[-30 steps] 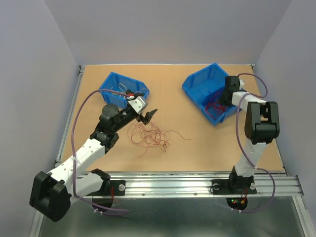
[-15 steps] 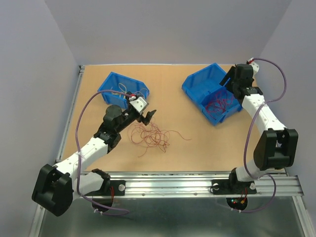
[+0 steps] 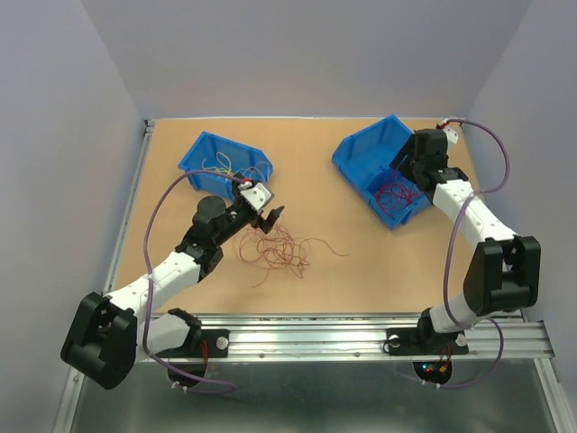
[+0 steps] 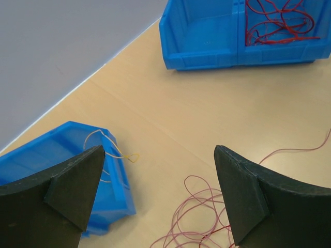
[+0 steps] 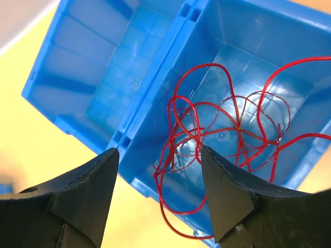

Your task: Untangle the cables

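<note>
Curling hair-thin cables, glossy blue bin

Cables sit in three lots. Main tangle: hair-thin orange and dark red wires in loose curly loops, flat on the tabletop between the bins, one strand trailing right. Red wires: knotted loops in the near compartment of the right blue bin, one loop over its rim. Yellow wires: a few in the left blue bin, one loop hanging over the edge.
</note>
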Tool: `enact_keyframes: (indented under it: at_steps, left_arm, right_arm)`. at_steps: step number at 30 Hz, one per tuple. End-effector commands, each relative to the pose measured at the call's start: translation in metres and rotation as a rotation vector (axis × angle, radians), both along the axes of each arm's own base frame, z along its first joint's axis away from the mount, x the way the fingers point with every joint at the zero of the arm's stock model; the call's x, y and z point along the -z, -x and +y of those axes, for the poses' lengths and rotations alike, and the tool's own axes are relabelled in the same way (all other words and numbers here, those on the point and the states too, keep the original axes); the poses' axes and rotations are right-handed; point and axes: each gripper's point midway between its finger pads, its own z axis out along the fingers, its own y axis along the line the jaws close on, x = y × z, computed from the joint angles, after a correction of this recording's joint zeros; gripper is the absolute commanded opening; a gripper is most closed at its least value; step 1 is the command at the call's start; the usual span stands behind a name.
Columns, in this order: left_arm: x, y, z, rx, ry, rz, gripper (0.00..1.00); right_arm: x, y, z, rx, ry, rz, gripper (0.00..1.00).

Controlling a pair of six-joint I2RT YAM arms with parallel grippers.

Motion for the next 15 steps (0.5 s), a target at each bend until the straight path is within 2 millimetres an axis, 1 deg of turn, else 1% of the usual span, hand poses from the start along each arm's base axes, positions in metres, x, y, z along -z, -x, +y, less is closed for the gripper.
enact_keyframes:
  at_steps: [1,4,5,6,7,8,10,11,12,14,15]
  left_arm:
    - [-0.025,-0.006,-0.003,0.005,0.021,-0.075,0.98]
    - [-0.026,-0.005,-0.001,0.0,0.024,-0.08,0.98]
    - [-0.027,-0.004,-0.002,0.005,0.026,-0.08,0.98]
    - [-0.028,-0.002,-0.003,0.012,0.028,-0.082,0.98]
    - [-0.028,-0.001,-0.003,0.018,0.027,-0.083,0.98]
    - [-0.026,0.001,-0.006,0.038,0.026,-0.08,0.99]
    - [-0.02,0.005,-0.01,0.077,-0.004,-0.073,0.99]
    - [-0.015,0.011,-0.016,0.13,-0.018,-0.066,0.99]
    - [-0.006,0.012,-0.02,0.16,-0.052,-0.05,0.99]
    - [-0.002,0.016,-0.026,0.206,-0.063,-0.031,0.99]
    - [0.0,0.014,-0.028,0.211,-0.069,-0.013,0.99]
  right_arm:
    - [0.017,-0.013,0.008,0.015,-0.056,0.008,0.7]
    - [0.015,-0.011,0.008,0.045,-0.083,-0.004,0.71]
    - [0.012,-0.01,0.005,0.061,-0.078,-0.012,0.72]
    - [-0.001,-0.006,0.002,0.073,-0.08,-0.047,0.72]
    - [0.002,0.0,0.0,0.086,-0.076,-0.042,0.72]
    - [-0.011,0.005,-0.005,0.118,-0.081,-0.079,0.72]
    - [-0.011,0.012,-0.008,0.138,-0.079,-0.086,0.69]
    - [-0.012,0.014,-0.012,0.153,-0.068,-0.089,0.68]
    - [-0.016,0.016,-0.013,0.154,-0.063,-0.098,0.65]
    - [-0.019,0.018,-0.021,0.192,-0.04,-0.101,0.62]
    - [-0.016,0.023,-0.026,0.221,-0.026,-0.082,0.56]
